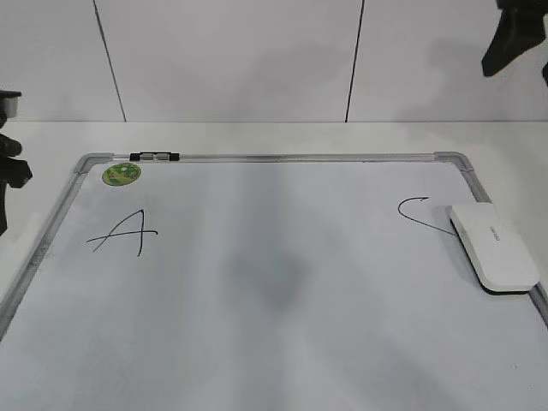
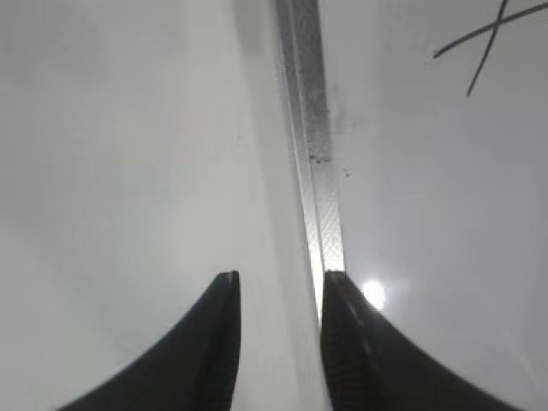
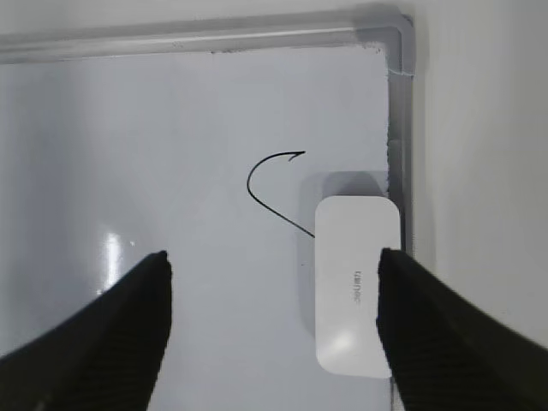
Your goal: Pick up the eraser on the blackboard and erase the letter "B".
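Exterior view takes in most of the blackboard (image 1: 257, 282) lying flat on the white table (image 1: 257, 135) — silver-grey frame, grey corner pieces, round green sticker (image 1: 121, 174) at the far left corner, small black-and-silver clip (image 1: 154, 157) on the far frame rail. A slanted "A" (image 1: 124, 233) sits on the left side, a rounded "C" (image 1: 421, 214) on the right. No "B" visible between them; the middle of the board shows only shadow.

Only the right wrist view gives the eraser (image 3: 357, 284) from above: white rounded-rectangular block, small grey lettering on top, lying along the board's right frame rail with its left edge covering the tail of the "C" (image 3: 272, 187). In the exterior view the eraser (image 1: 494, 247) also shows a thin dark base edge at its near end.

Right hand (image 3: 272, 321) hovers above the board, fingers spread wide, nothing between them; the eraser lies below it, just inside the right finger (image 3: 437, 334). In the exterior view this hand (image 1: 516, 38) is a dark shape at the top right, well above the eraser.

Left wrist view alone shows the board's left frame rail (image 2: 315, 171) close up, with part of the "A" (image 2: 488, 38) top right. Left hand (image 2: 279, 321) hangs over that rail, fingers slightly apart, holding nothing — well apart from the eraser.
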`<control>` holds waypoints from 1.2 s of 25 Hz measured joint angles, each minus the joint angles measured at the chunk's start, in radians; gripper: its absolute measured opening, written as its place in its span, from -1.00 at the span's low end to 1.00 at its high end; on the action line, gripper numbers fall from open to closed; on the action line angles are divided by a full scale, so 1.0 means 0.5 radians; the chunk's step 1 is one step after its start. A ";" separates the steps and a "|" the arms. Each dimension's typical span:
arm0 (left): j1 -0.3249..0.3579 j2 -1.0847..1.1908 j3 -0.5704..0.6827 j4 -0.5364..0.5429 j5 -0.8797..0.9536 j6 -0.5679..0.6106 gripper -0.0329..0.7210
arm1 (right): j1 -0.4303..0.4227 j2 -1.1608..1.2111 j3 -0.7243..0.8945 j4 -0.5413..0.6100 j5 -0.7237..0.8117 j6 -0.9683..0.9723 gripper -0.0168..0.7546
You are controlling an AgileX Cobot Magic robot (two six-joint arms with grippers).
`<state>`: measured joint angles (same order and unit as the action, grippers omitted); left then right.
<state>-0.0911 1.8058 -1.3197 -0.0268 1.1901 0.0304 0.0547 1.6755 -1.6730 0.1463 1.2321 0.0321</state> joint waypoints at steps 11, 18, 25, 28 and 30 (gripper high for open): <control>0.000 -0.411 0.050 -0.083 0.048 0.000 -0.26 | 0.000 -0.787 0.632 0.165 0.027 -0.010 0.53; 0.000 -0.948 0.389 -0.105 0.064 0.000 -0.26 | 0.000 -1.420 1.173 -0.004 0.040 -0.023 0.53; 0.000 -1.573 0.609 -0.105 0.083 0.000 -0.26 | 0.000 -2.063 1.507 -0.100 0.051 -0.027 0.53; 0.000 -1.828 0.655 -0.119 0.104 0.000 -0.27 | 0.000 -2.308 1.587 -0.110 0.059 -0.027 0.53; 0.000 -1.995 0.688 -0.140 0.114 0.000 -0.27 | 0.000 -2.455 1.629 -0.114 0.064 -0.027 0.53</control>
<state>-0.0911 0.8081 -0.9757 -0.0968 1.2471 0.0304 0.0547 0.4479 -0.8585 0.0891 1.2640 0.0188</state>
